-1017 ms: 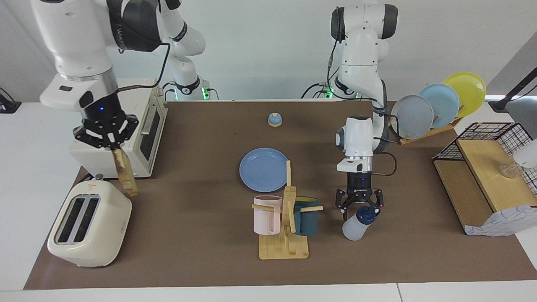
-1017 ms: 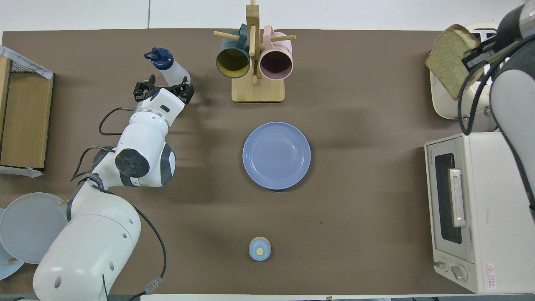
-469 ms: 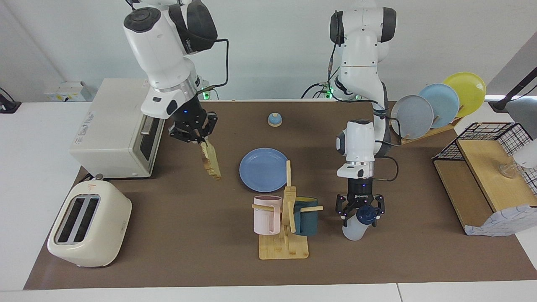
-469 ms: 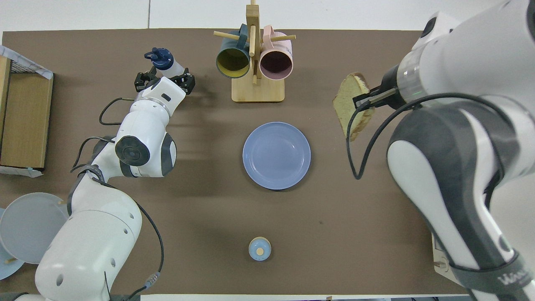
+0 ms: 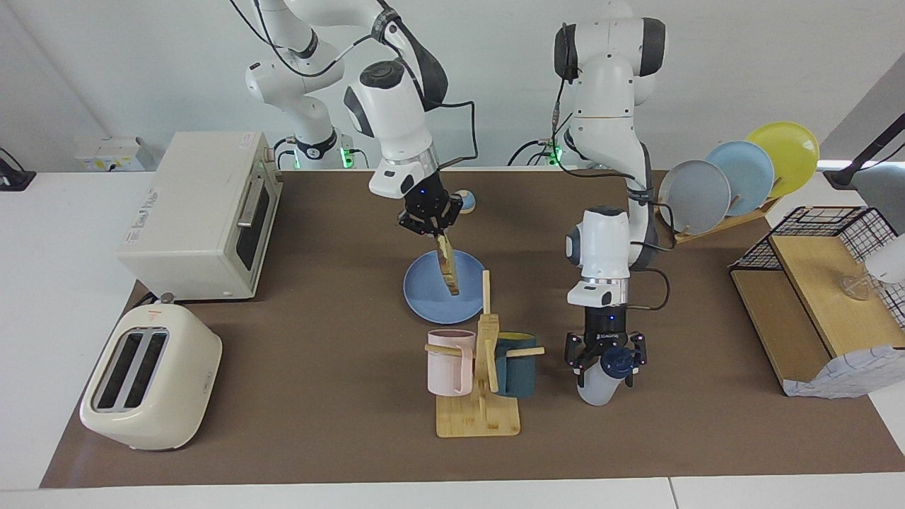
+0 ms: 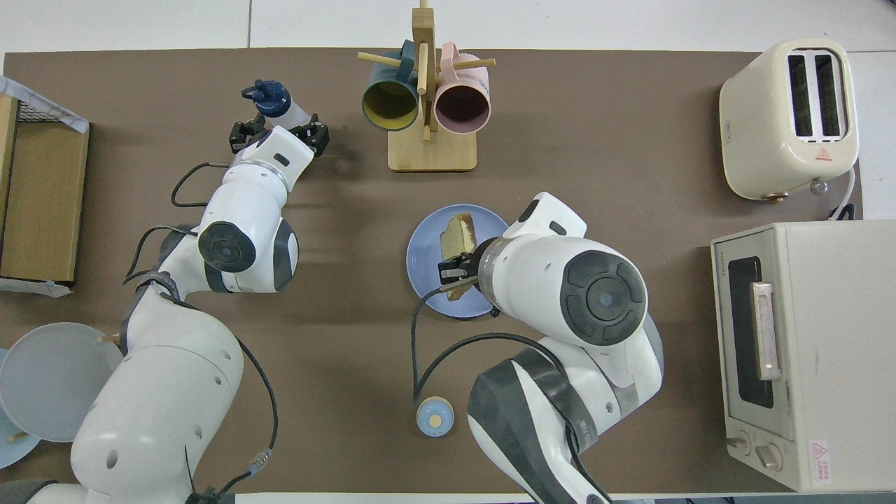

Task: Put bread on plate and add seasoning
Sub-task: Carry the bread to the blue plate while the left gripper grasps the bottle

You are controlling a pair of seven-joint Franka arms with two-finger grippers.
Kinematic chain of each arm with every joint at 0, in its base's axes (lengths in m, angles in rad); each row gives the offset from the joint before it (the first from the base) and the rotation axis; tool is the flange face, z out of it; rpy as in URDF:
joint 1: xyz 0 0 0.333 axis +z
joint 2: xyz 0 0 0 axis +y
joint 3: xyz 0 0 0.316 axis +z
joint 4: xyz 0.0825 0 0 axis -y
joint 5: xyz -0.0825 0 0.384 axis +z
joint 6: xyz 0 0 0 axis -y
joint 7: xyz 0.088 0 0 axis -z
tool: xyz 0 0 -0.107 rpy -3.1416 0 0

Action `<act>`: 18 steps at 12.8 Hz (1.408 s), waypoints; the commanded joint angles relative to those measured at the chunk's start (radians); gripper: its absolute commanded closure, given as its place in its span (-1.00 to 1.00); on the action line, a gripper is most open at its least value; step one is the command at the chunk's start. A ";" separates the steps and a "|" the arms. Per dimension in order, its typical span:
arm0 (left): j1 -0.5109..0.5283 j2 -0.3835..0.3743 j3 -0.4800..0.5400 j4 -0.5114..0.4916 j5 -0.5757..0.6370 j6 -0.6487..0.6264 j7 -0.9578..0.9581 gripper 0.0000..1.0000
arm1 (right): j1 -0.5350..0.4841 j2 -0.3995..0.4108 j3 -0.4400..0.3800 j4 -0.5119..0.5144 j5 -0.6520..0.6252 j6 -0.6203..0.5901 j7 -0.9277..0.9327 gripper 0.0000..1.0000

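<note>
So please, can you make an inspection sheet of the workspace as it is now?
Surface: brown mat on a white table.
Job's things: bread hanging on edge over the blue plate; seasoning bottle upright beside the mug rack.
Clutter: toaster, oven, bell, plate rack, wire basket.
Grippers: right gripper shut on the bread; left gripper open around the bottle.
Cables: on both arms.
Surroundings: white wall.
</note>
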 commanded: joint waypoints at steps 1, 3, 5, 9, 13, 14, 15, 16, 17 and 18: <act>0.002 0.020 0.004 0.038 -0.010 -0.036 -0.006 -1.00 | 0.010 0.018 -0.006 -0.006 0.017 0.056 0.028 1.00; 0.002 0.017 0.003 0.038 -0.012 -0.046 -0.012 0.47 | 0.038 0.039 -0.006 -0.015 0.017 0.105 0.062 1.00; 0.003 0.018 0.004 0.036 -0.007 -0.030 -0.063 1.00 | 0.038 0.035 -0.006 -0.038 0.017 0.116 0.066 1.00; -0.001 -0.019 0.004 0.026 -0.010 -0.046 -0.067 1.00 | -0.029 -0.008 -0.006 -0.186 0.017 0.199 0.034 1.00; 0.003 -0.132 0.010 0.007 -0.006 -0.213 0.157 1.00 | -0.094 -0.022 -0.006 -0.239 0.017 0.202 0.019 1.00; 0.015 -0.184 0.012 0.003 -0.006 -0.291 0.232 1.00 | -0.096 -0.024 -0.006 -0.241 0.017 0.202 0.026 1.00; 0.025 -0.241 0.012 0.002 -0.006 -0.398 0.277 1.00 | -0.093 -0.027 -0.006 -0.247 0.018 0.202 0.031 1.00; 0.028 -0.297 0.013 0.001 -0.006 -0.504 0.369 1.00 | -0.093 -0.030 -0.006 -0.252 0.018 0.202 0.031 0.74; 0.028 -0.350 0.013 -0.007 -0.006 -0.587 0.429 1.00 | -0.094 -0.031 -0.006 -0.252 0.018 0.202 0.031 0.24; 0.028 -0.396 0.013 -0.017 -0.006 -0.668 0.464 1.00 | -0.096 -0.030 -0.006 -0.249 0.018 0.201 0.031 -0.54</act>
